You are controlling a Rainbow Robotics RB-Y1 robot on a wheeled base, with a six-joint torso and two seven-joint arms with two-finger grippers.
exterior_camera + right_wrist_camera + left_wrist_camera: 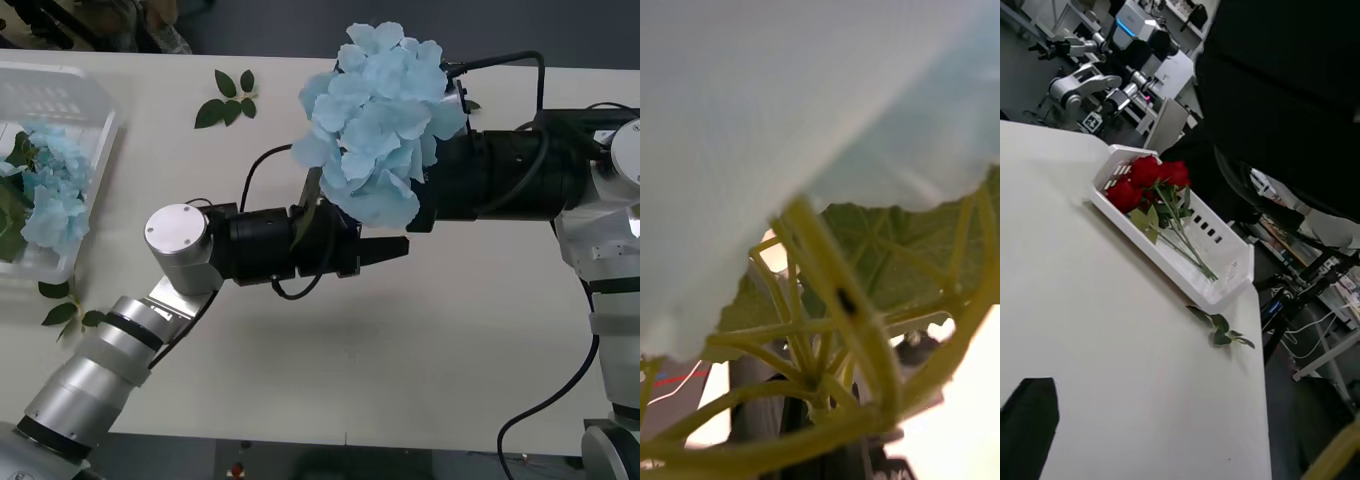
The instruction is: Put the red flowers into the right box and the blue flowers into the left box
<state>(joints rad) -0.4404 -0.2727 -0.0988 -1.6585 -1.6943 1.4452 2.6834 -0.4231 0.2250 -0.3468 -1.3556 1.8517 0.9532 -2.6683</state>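
A pale blue flower hangs high over the table's middle at the end of my right arm. Its bloom hides the right gripper in the front view. In the right wrist view the petals and branching green stems sit right at my right gripper, which is shut on the stem just under the bloom. A leaf and stem dangle past my left gripper, which is open just below the bloom and holds nothing. The left box holds more blue flowers. The right box holds red flowers.
Loose green leaf sprigs lie on the white table: one at the back, one by the left box, one near the right box. My right arm reaches in from the right. The table's near half is bare.
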